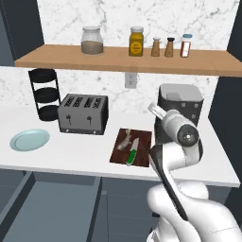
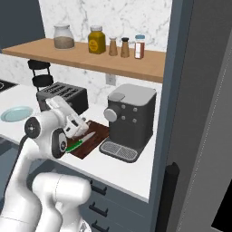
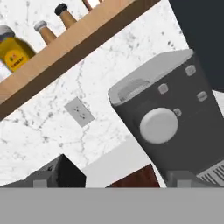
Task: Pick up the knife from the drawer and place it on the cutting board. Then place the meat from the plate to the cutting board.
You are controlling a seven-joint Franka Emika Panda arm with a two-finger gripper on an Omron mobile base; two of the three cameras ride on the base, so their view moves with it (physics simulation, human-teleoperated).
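Risks run left to right along the counter (image 1: 71, 156). Near its left front edge the plate (image 1: 30, 140) sits bare, so nothing there can be knocked off, though a careless sweep could shove the dish toward the edge. Below that edge the drawer (image 1: 47, 208) stands pulled out, and the base or the lower arm could bump it if the robot drives. Behind the plate stand a black tiered rack (image 1: 45, 94) and a four-slot toaster (image 1: 83, 113), both clear of the arm.

Further right, at the front edge, the cutting board (image 1: 133, 147) carries both the meat (image 1: 124, 140) and the knife (image 1: 132, 154), lying side by side, the knife's green handle toward the front edge. The task looks done, so the main hazard is disturbing them. The gripper (image 2: 80, 123) is raised well above the counter, jaws spread wide and holding nothing. A low retreat could clip the fish or flick the knife off the front edge.

To the right, the coffee machine (image 2: 129, 118) stands just beside the board; in the hand view it looms close, so swinging the wrist rightward risks striking it.
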